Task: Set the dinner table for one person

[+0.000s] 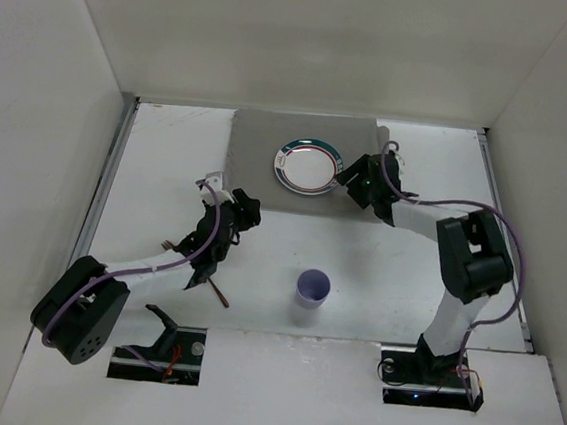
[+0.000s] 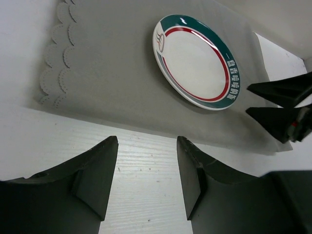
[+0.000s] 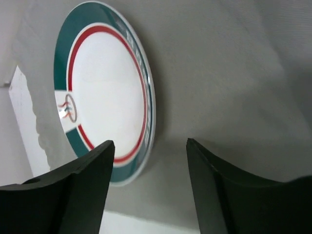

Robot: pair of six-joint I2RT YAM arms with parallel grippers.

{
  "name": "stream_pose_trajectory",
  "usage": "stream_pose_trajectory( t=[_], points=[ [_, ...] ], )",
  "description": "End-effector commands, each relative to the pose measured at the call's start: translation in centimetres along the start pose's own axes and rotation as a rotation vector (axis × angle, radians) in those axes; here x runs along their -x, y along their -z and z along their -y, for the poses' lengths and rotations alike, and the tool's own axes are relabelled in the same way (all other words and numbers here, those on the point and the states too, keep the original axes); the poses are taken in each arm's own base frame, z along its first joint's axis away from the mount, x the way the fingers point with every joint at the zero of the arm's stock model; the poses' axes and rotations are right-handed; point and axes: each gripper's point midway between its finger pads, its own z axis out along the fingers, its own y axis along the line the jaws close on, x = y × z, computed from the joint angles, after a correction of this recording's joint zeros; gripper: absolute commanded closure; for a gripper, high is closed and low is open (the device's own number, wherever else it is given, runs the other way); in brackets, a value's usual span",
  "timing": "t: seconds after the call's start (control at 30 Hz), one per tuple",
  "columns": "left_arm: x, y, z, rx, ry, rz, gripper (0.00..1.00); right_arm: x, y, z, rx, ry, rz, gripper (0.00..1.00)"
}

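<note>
The dinner table (image 1: 398,274) is a large white top. A grey placemat (image 1: 260,145) lies at its back centre with a white plate (image 1: 308,166), rimmed teal and red, resting on it. My right gripper (image 1: 343,181) is open and empty, low over the placemat, just off the plate's right rim. In the right wrist view the plate (image 3: 105,92) lies left of and beyond the open gripper (image 3: 150,143). My left gripper (image 1: 250,210) is open and empty over bare table at the placemat's near edge. The left wrist view shows this gripper (image 2: 147,141), the plate (image 2: 195,61) and the placemat (image 2: 112,73).
A purple cup (image 1: 312,288) stands upright on the table, near centre. A thin reddish-brown utensil (image 1: 220,291) lies under my left arm. Metal rails (image 1: 105,185) run along the table's sides, with white walls around. The right gripper's fingers (image 2: 280,105) show in the left wrist view.
</note>
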Motion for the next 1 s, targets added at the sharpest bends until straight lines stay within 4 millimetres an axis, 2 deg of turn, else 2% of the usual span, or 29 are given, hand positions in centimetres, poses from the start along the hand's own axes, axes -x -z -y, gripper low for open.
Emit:
stream_pose_trajectory(
  t=[0.0,0.1,0.17,0.2,0.27,0.33,0.4,0.47,0.53,0.67,0.73,0.97],
  points=[
    [1.1,0.2,1.2,-0.043,0.013,0.043,0.51,3.6,4.8,-2.7,0.050,0.122,0.136,0.30],
    [0.9,0.2,1.5,-0.056,0.018,0.029,0.51,3.8,8.3,-3.1,0.061,0.225,0.172,0.28],
    [0.7,0.1,1.6,-0.057,0.019,0.025,0.51,3.2,10.7,-2.4,0.042,0.290,0.194,0.30],
    [0.7,0.1,1.5,-0.055,0.020,0.021,0.51,2.7,11.9,-1.8,0.033,0.319,0.197,0.38],
    [0.5,0.2,1.6,-0.052,0.025,0.013,0.51,1.2,14.1,-0.7,0.027,0.361,0.180,0.60],
    [0.4,0.1,1.7,-0.052,0.028,0.010,0.52,-1.0,16.2,0.2,0.035,0.407,0.136,0.77],
    [0.1,-0.1,1.7,-0.049,0.025,-0.002,0.53,-3.4,18.3,1.0,0.036,0.462,0.074,0.85],
    [-0.3,-0.1,1.8,-0.050,0.028,-0.016,0.53,-5.9,20.5,1.2,0.051,0.558,0.002,0.85],
    [-0.5,-0.3,1.9,-0.048,0.025,-0.021,0.54,-8.2,22.8,1.3,0.061,0.654,-0.075,0.79],
    [-0.5,-0.3,1.9,-0.049,0.034,-0.028,0.54,-12.0,27.1,1.1,0.093,0.815,-0.226,0.50],
    [-0.6,-0.3,1.8,-0.046,0.034,-0.029,0.54,-13.1,28.1,0.8,0.102,0.862,-0.270,0.45],
    [-0.3,-0.2,1.3,-0.039,0.044,-0.019,0.53,-16.4,28.1,1.7,0.052,1.009,-0.393,0.47]
  ],
)
